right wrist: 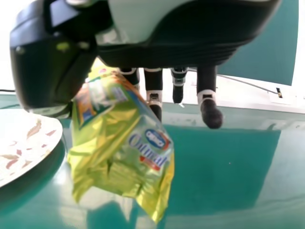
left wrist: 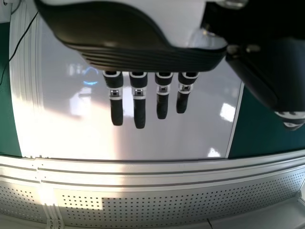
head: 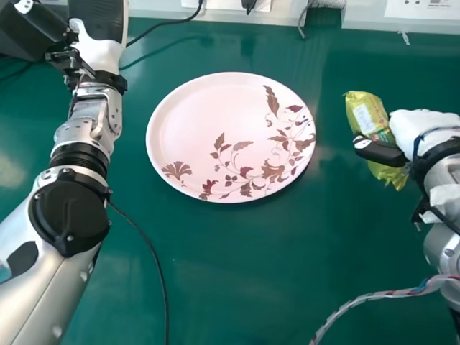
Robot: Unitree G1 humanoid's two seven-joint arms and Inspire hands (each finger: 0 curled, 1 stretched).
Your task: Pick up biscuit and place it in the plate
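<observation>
A humanoid robot's right hand grasps a crinkled, yellow-green foil biscuit packet between its dark thumb and fingers over a glossy green tabletop, to the right of a round plate and well apart from it. The wrapper is creased and puffed, its loose end flaring into pointed corners. The plate, smooth and pale pink, carries brown and maroon leaves and curling stems along its near and right side. At the far left of the table, the left hand is released, its slim black fingers straight above a shiny, pale surface beside a perforated panel. A thin black cable curves across the green near the silvery left arm.
</observation>
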